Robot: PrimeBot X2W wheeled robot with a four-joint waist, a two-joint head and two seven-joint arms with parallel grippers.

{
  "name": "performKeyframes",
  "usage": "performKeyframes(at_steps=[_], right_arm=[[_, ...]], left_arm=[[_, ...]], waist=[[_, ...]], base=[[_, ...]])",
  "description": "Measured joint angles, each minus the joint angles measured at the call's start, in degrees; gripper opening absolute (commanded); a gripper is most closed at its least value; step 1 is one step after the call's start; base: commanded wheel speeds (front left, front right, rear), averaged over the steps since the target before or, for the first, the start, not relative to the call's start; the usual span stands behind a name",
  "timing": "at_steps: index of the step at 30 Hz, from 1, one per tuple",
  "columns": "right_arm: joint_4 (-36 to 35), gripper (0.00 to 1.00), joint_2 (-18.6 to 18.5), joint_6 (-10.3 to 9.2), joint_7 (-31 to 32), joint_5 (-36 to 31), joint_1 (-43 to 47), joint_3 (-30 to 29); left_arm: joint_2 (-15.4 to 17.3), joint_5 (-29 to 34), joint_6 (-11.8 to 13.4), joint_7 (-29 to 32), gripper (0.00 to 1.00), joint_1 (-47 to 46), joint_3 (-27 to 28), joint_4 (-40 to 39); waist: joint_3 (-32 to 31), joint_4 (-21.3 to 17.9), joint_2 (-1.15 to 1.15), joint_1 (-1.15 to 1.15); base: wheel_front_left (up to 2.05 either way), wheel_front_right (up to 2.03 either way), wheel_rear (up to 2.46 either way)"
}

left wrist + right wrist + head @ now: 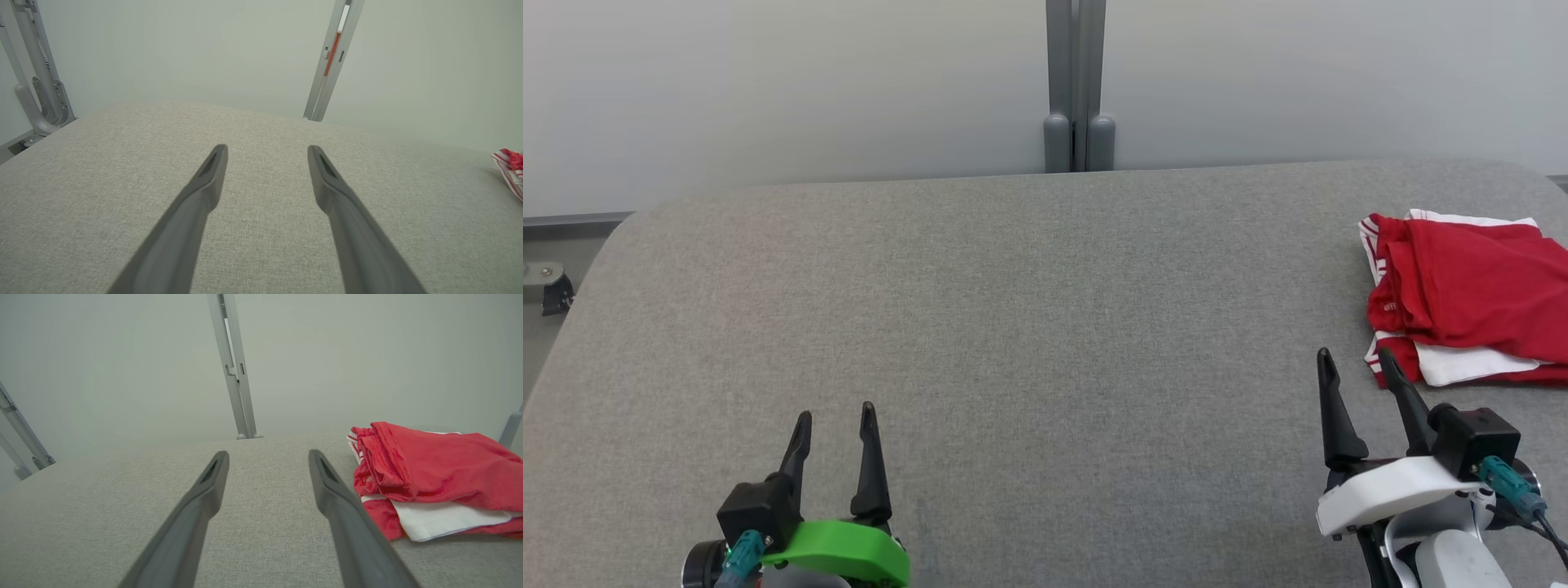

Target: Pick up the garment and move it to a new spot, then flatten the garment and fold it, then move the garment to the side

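While both jaws gape empty, folded garment (1470,278) lies just beyond right jaws, untouched.

This looks like a robot test lab. A wide grey fabric-covered table with rounded corners (1013,286) stands against plain pale partition panels (768,82). A grey metal upright post (1076,82) joins the panels behind the table's far edge, and a grey metal support frame (45,94) stands beyond the table's left corner.

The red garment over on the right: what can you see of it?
The garment is shiny red cloth with white panels and red-and-white striped trim, roughly folded into a loose, rumpled stack. It lies on the grey cloth-covered table, at the head view's right edge, partly out of frame. Nothing grips it.
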Motion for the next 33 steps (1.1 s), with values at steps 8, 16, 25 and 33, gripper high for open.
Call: performKeyframes(at_steps=[8,16,25,33], right_arm=[[0.02,1.0,0.01,0.0,-0.08,2.18,2.59,0.98],[0.14,1.0,0.01,0.0,-0.21,2.6,2.61,1.7],[1.05,0.0,0.1,0.01,-0.24,2.59,2.69,1.46],[3.11,0.0,0.46,0.0,1.48,7.43,3.69,1.0]], left_arm=[[0.0,-0.02,0.32,0.0,1.0,1.55,-0.55,-0.79],[0.0,-0.43,0.46,0.0,1.0,1.62,-1.01,-0.45],[-0.03,-0.43,0.22,0.09,0.0,1.68,-1.15,0.31],[-0.07,-4.9,-0.21,1.74,0.0,2.44,-0.48,2.03]], waist=[[-0.69,0.25,0.0,0.0],[-0.82,0.29,0.0,0.0],[-0.82,0.35,0.0,0.0],[-0.74,0.23,0.0,0.0]], base=[[0.0,0.0,0.0],[0.0,0.0,0.0],[0.0,0.0,0.0],[0.0,0.0,0.0]])
